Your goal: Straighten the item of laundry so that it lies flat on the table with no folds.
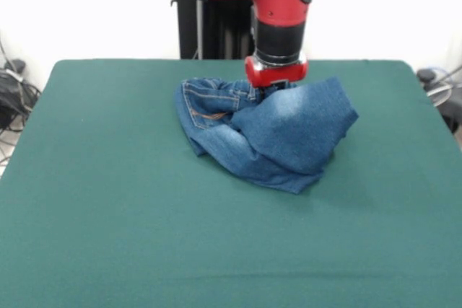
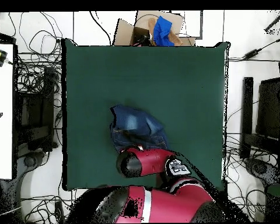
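Here the claw [image 1: 271,89] sits low at the far middle of the table [image 1: 108,200], pressed into the top edge of the jeans [image 1: 278,135]. Its fingers are buried behind the denim and under the red wrist, so whether they are apart or together cannot be told. From above, the arm's red and black wrist covers the claw entirely and hides the near edge of the jeans [image 2: 135,125] as well.

The jeans lie in a bunched heap, one wide faded panel folded over the rest. A pocket with orange stitching shows on the side towards the picture's left in the front view; the legs and waistband cannot be made out.

Beyond the table's far edge in the overhead view, a cardboard box [image 2: 128,32] holding something blue is partly cut off.
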### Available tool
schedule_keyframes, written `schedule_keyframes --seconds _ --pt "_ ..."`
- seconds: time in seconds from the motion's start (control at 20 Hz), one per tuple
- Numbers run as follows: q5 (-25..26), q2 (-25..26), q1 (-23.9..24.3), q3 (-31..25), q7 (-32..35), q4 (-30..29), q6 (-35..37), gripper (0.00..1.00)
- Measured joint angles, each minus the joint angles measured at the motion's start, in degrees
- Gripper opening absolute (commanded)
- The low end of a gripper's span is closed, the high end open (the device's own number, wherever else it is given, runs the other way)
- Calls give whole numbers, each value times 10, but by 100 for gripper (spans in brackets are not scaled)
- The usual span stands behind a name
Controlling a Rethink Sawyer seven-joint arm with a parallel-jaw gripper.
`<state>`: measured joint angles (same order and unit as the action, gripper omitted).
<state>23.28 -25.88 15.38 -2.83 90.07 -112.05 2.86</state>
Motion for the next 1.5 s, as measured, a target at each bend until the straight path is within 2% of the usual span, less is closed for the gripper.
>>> schedule_keyframes --seconds 0.3,0.55,0.65,1.0,1.5 --pt "-12 -32 0 -6 0 -8 41 0" --pt "-41 -90 6 -23 0 -23 113 0" --pt "-61 -133 10 -31 0 -31 165 0" --pt "-101 -228 17 -46 0 -41 265 0" --pt "-136 -306 14 -47 0 -41 349 0"
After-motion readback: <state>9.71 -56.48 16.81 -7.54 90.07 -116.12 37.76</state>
